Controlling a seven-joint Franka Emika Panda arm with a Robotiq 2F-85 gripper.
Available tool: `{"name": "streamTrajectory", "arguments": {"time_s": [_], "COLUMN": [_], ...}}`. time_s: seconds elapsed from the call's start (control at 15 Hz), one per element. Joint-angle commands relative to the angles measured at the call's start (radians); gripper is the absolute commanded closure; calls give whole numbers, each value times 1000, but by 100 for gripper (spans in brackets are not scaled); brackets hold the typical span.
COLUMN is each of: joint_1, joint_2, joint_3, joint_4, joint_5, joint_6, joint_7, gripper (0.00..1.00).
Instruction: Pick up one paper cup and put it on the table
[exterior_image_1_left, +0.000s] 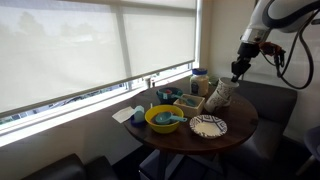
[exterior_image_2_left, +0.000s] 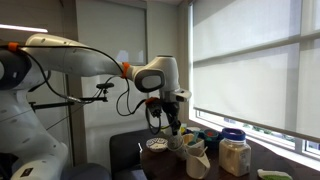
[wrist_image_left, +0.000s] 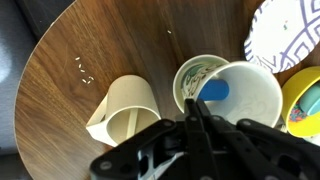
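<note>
A white paper cup (wrist_image_left: 250, 100) with something blue inside is held tilted above the round dark brown table (wrist_image_left: 80, 60), overlapping a second cup (wrist_image_left: 196, 78) with a printed inside. My gripper (wrist_image_left: 196, 108) has its fingers pinched together on the white cup's rim. A cream cup (wrist_image_left: 125, 108) stands to the left. In both exterior views the gripper (exterior_image_1_left: 237, 70) (exterior_image_2_left: 172, 124) is at the top of the cup (exterior_image_1_left: 223, 92) (exterior_image_2_left: 196, 160), above the table.
A yellow bowl (exterior_image_1_left: 164, 119) with a blue utensil, a blue-patterned plate (exterior_image_1_left: 208, 126) and a blue-lidded clear jar (exterior_image_1_left: 200, 80) crowd the table. The plate (wrist_image_left: 285, 35) and the bowl (wrist_image_left: 305, 100) lie right of the cups. A dark bench seat (exterior_image_1_left: 275, 100) and a window surround the table.
</note>
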Motion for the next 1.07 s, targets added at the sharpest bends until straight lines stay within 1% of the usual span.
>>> {"name": "streamTrajectory", "arguments": {"time_s": [0.0, 0.13, 0.27, 0.4, 0.53, 0.6, 0.8, 1.0], "joint_1": [2, -3, 0, -4, -2, 1, 19, 22], "joint_2": [24, 32, 46, 61, 88, 104, 141, 149], "joint_3": [13, 24, 35, 53, 62, 65, 57, 45], "joint_4": [17, 13, -1, -14, -11, -1, 22, 56], "joint_5": [-6, -30, -41, -82, -112, -120, -88, -68], "joint_6": [-19, 14, 96, 180, 216, 186, 53, -65], "joint_7": [6, 23, 19, 34, 36, 34, -9, -49], "gripper": [99, 99, 99, 99, 99, 99, 99, 99]}}
